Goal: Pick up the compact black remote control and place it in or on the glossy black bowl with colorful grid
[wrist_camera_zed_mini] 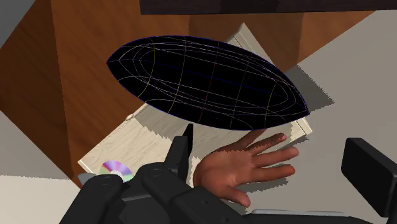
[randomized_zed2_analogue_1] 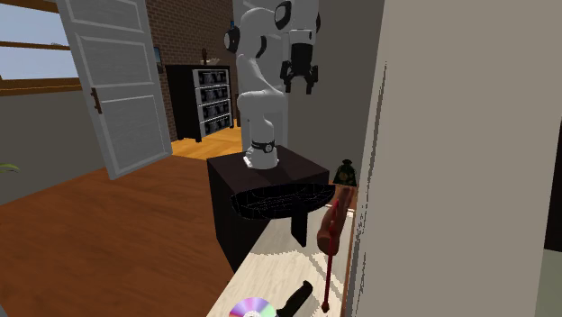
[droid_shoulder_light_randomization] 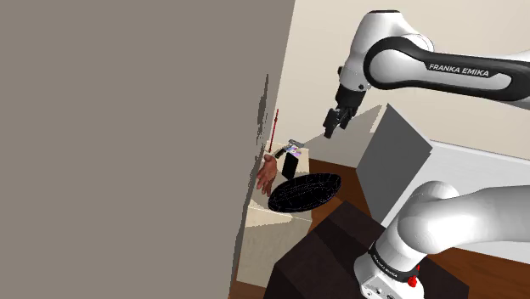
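Looking down past the fingers [wrist_camera_zed_mini: 372, 175], which stand wide apart and hold nothing, we find the remote [wrist_camera_zed_mini: 182, 145] well below them and a little ahead, lying untouched on the pale bench [wrist_camera_zed_mini: 149, 137]. A shiny disc [wrist_camera_zed_mini: 116, 170] lies near it on one side and a flesh-coloured model hand [wrist_camera_zed_mini: 245, 167] just beside it on the other. A grey wall [droid_shoulder_light_randomization: 127, 144] rises close along the bench. The bowl [wrist_camera_zed_mini: 203, 83] also sits well below the fingers, just past the far end of the remote, with much of its rim jutting beyond the end of the bench. We judge the crowding to be the main risk. Fingers coming down this wide could catch the model hand or push the disc, and either knock might skew the remote out of the grasp. The wall leaves little room to turn the wrist. A later release onto the overhanging rim might tip the bowl off the bench, so a drop nearer its middle looks safer. The remote itself is a slim, plain black bar, small against its neighbours. Its near end blends into the dark finger in front of it, so we cannot tell its full length.
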Tool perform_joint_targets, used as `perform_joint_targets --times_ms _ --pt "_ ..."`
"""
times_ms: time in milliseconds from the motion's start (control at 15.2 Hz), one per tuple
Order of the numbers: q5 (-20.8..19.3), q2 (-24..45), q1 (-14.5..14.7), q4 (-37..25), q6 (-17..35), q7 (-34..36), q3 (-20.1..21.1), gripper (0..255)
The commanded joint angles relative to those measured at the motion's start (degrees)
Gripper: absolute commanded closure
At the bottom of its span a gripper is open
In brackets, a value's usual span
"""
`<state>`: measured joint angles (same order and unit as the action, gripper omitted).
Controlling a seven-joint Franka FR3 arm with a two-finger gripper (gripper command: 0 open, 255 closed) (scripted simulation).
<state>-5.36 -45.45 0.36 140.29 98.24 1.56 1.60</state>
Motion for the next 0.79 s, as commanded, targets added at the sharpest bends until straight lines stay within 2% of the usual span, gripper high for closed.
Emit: perform_joint_targets --times_ms 0,396,726 --pt "0.0 0.0 0.0 0.0 0.0 0.0 0.0 0" --pt "-1.28 8.32 -1.51 3.25 12.33 -1.89 -3.55 0" --pt "-1.69 17.39 -2.49 3.61 22.36 -3.67 -6.43 0"
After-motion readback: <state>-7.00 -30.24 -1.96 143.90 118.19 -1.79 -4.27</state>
